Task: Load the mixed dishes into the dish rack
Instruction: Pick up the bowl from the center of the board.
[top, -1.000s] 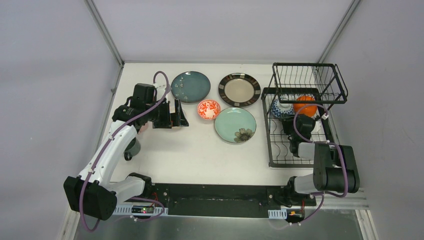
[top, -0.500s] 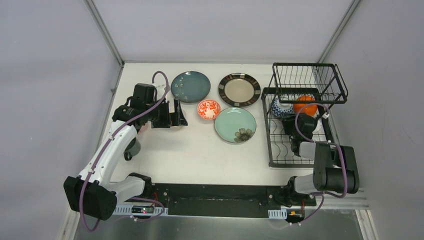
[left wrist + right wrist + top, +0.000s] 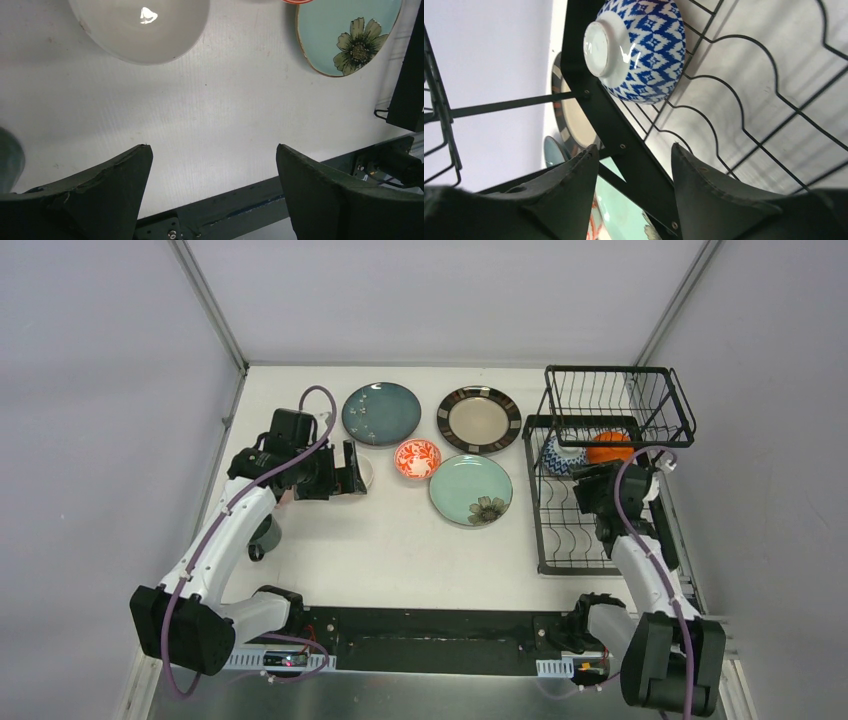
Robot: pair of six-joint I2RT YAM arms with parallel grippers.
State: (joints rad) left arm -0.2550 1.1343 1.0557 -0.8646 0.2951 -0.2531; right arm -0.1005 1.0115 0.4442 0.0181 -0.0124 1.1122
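Now my right gripper (image 3: 634,146), parted and empty, hangs in the rack (image 3: 533,502) beside the blue bowl (image 3: 639,50); a careless exit could clip and roll it. My left gripper (image 3: 212,147), wide open, hovers by the white bowl (image 3: 140,30), well left of the rack.

The rack (image 3: 534,500) is black, its patterned bowl (image 3: 639,50) blue-and-white diamonds, its other bowl (image 3: 606,448) orange — the mint plate (image 3: 465,485) flowered.
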